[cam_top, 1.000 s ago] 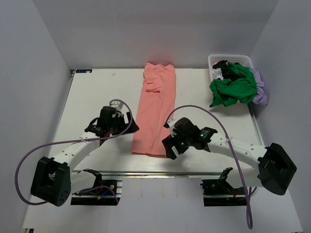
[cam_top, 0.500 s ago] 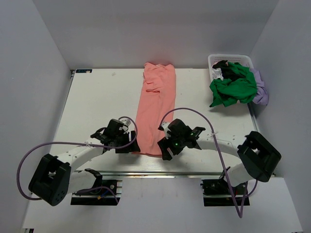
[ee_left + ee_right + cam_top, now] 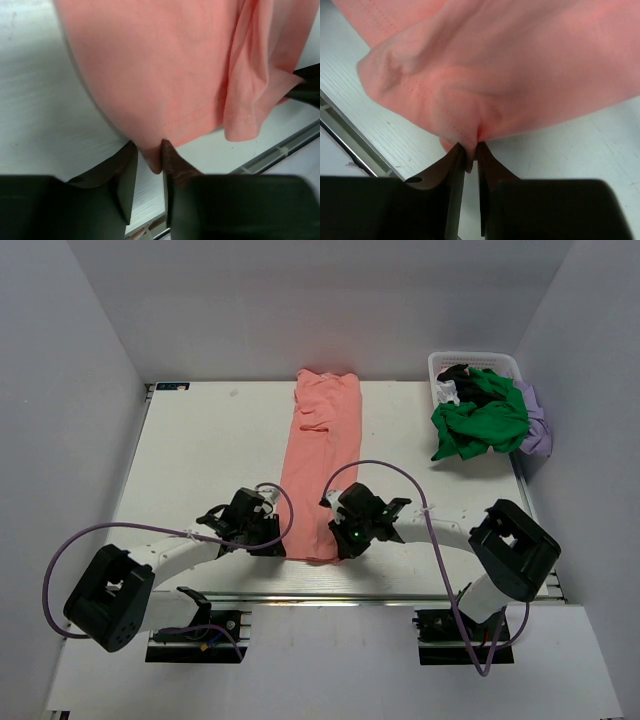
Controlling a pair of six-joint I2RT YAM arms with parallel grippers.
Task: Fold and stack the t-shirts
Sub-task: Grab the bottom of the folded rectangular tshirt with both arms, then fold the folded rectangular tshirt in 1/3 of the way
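Both arms have moved inward to the near hem of the salmon-pink t-shirt [image 3: 322,455], which lies as a long strip along the middle of the table [image 3: 200,440]. The left gripper [image 3: 149,159] pinches the left corner of the hem with narrow jaws, and the right gripper [image 3: 470,150] pinches the right corner.

White table [image 3: 200,450]: pink shirt [image 3: 320,445] lies flat lengthwise down the mid, far edge to near edge. Basket [image 3: 475,362] at far-R corner; green shirt [image 3: 480,425] spills from it onto table.
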